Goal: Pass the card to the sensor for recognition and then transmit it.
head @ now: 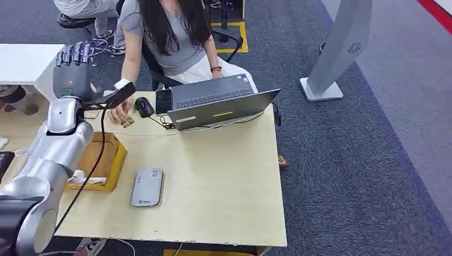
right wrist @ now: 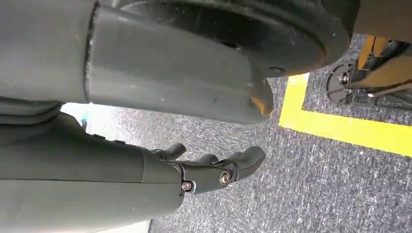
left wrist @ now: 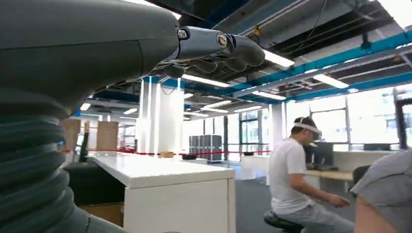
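Raised nearest the head camera, the left hand (head: 72, 68) stood with fingers spread and held nothing; the right hand (right wrist: 214, 170) hung loosely parted, empty; the card (head: 128, 122) lay on the table to the left of a person's hand (head: 118, 113); the sensor (head: 147, 187) waited nearer the robot, so nothing seemed done.

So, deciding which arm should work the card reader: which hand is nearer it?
Left. The left hand is raised above the table's far left, beyond the reader. The right hand hangs over the carpet.
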`<action>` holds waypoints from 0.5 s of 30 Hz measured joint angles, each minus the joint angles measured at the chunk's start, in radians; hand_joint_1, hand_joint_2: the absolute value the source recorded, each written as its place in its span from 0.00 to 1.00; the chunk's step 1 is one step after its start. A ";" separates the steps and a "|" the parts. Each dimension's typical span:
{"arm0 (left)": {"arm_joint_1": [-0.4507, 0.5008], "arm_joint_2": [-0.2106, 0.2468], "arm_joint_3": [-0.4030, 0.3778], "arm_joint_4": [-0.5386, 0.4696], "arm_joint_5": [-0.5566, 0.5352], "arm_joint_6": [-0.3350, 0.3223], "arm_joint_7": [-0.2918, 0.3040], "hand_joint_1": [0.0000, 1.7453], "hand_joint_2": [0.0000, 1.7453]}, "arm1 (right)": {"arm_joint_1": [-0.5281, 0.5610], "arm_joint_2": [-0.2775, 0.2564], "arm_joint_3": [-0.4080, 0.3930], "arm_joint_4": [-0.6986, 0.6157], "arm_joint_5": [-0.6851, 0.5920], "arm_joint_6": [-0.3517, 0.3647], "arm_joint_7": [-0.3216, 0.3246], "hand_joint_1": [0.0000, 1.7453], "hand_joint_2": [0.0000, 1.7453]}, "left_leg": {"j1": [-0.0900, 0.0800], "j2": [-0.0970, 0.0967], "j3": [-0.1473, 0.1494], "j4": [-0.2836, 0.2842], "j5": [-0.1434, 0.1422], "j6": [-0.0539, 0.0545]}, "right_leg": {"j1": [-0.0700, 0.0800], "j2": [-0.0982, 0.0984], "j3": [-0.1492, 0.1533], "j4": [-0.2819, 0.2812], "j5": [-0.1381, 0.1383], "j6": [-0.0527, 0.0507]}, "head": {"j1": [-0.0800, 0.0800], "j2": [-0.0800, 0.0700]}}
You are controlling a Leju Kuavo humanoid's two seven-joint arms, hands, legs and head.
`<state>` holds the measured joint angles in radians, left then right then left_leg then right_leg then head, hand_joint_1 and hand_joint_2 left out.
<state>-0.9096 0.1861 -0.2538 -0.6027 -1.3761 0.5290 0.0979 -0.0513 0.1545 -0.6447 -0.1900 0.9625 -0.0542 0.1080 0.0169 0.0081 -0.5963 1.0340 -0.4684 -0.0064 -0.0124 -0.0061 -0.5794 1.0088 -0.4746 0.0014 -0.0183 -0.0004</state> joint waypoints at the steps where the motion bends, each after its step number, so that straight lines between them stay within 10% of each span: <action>1: 0.049 0.003 0.007 -0.053 0.019 0.014 -0.030 0.00 1.00 | 0.000 0.002 -0.003 0.000 -0.005 -0.006 0.000 0.00 0.00 | 0.000 0.000 0.000 0.000 0.000 0.000 | 0.000 0.000 0.000 0.000 0.000 0.000 | -0.003 0.000; 10: 0.809 0.021 0.065 -0.838 0.075 0.132 -0.165 0.00 1.00 | 0.017 0.019 -0.076 0.000 -0.071 -0.057 -0.032 0.00 0.00 | -0.002 0.015 0.006 -0.001 -0.014 0.001 | -0.001 0.015 0.002 -0.001 -0.008 0.002 | -0.003 0.000; 15: 1.123 0.024 0.107 -1.092 0.074 0.165 -0.180 0.00 1.00 | 0.021 0.019 -0.114 0.000 -0.080 -0.069 -0.044 0.00 0.00 | -0.002 0.012 0.006 0.000 -0.016 0.004 | -0.001 0.010 0.003 -0.001 -0.013 0.003 | -0.002 0.000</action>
<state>0.2136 0.2098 -0.1465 -1.6951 -1.3016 0.6939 -0.0823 -0.0305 0.1736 -0.7583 -0.1900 0.8823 -0.1228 0.0637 0.0150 0.0203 -0.5906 1.0336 -0.4844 -0.0027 -0.0136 0.0039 -0.5767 1.0076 -0.4873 0.0045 -0.0198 -0.0004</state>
